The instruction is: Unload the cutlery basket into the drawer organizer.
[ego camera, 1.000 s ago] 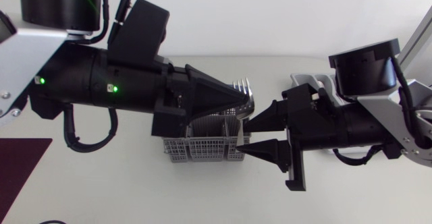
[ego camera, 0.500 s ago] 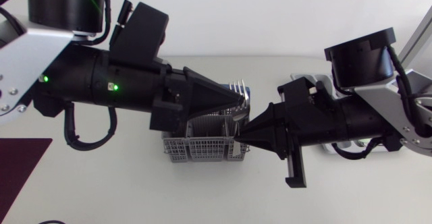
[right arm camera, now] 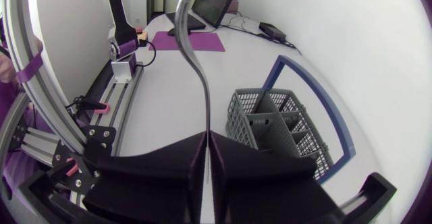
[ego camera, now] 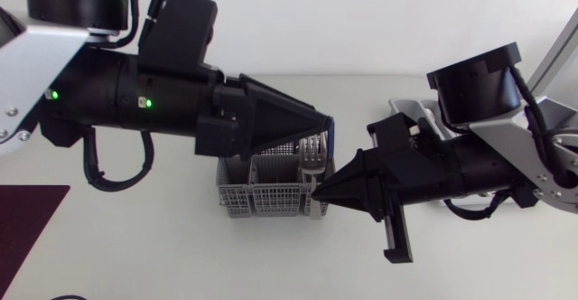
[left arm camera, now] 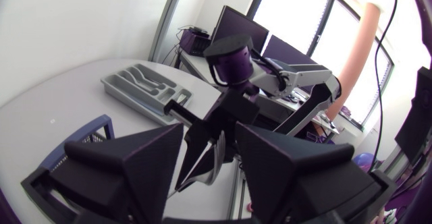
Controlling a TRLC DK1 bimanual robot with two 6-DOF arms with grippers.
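Holding the fork (ego camera: pixel 312 157) by the middle of its handle, your right gripper (ego camera: pixel 316 189) has both fingers pressed flat together on the metal; the right wrist view shows this well. The fork is in the air just above the cutlery basket (ego camera: pixel 264 195), over the end of the basket nearest to your right arm. Its tines point away from the right gripper.

Your left gripper (left arm camera: pixel 210 131) is also just above the basket, on the other side of the fork. Its fingers (left arm camera: pixel 135 163) are spread, and the fork head is ahead of the gap between them. You cannot tell if a finger touches it.

The basket stands upright on the white table (ego camera: pixel 135 237), and has a blue carrying handle. The drawer organizer (left arm camera: pixel 131 97) lies flat, well apart from the basket on your right arm's side. A dark red mat (ego camera: pixel 27 223) lies well apart from the basket on your left arm's side.
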